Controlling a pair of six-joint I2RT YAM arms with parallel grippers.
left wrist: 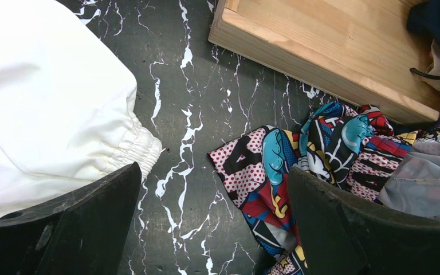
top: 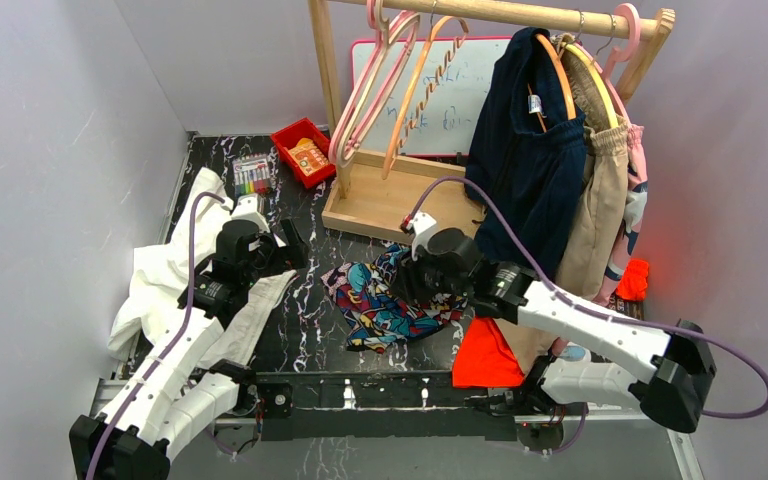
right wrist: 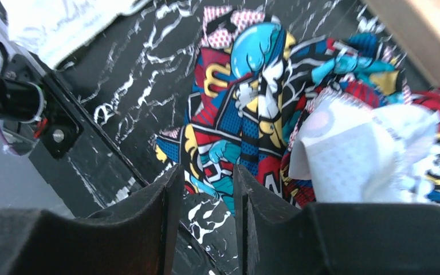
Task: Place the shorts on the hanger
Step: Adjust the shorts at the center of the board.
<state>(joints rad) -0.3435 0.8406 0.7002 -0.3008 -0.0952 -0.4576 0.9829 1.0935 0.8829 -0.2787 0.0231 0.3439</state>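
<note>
The comic-print shorts lie crumpled on the black marble table in front of the rack; they also show in the wrist views, with a pale inner lining turned out. The light-orange hanger with the zigzag bar hangs on the rack's rail, empty. My right gripper hovers well above the middle of the shorts, its jaws a little apart with nothing between them. My left gripper is wide open above bare table, just left of the shorts.
A white cloth lies at the left. The wooden rack base stands behind the shorts. Pink hangers, a navy garment and a beige one hang above. An orange cloth lies at the near right; a red bin sits at the back.
</note>
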